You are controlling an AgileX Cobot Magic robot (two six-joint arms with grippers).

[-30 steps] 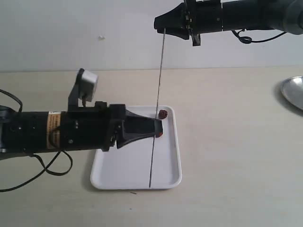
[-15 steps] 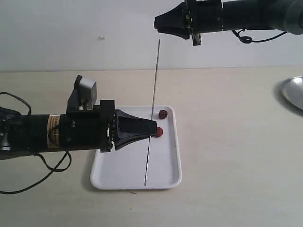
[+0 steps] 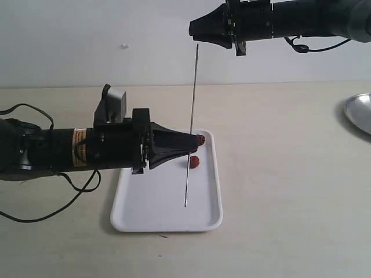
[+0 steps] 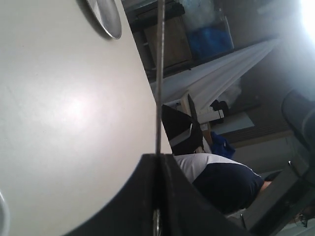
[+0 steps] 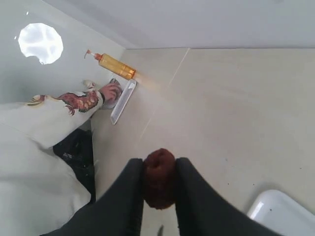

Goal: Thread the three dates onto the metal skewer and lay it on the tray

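Note:
My left gripper [image 3: 193, 148] is shut on the metal skewer [image 3: 191, 124] a little below its middle, holding it nearly upright over the white tray [image 3: 148, 214]. In the left wrist view the skewer [image 4: 159, 73] rises from the closed left gripper [image 4: 158, 157]. Two reddish-brown dates [image 3: 200, 139] [image 3: 194, 161] lie on the tray beside the skewer. My right gripper [image 3: 196, 30] hangs just above the skewer's top end. It is shut on the third date [image 5: 159, 178], which the exterior view hides. The skewer's tip [image 5: 160, 230] shows just below that date.
A round silver dish [image 3: 359, 113] sits at the table's right edge, also seen as the dish [image 4: 106, 17] in the left wrist view. The left arm's cable trails over the table's left side. A corner of the tray [image 5: 285, 216] shows in the right wrist view.
My left gripper has moved back with the skewer, now next to the far date. The skewer's lower end has risen from the tray's front rim. The right arm is still.

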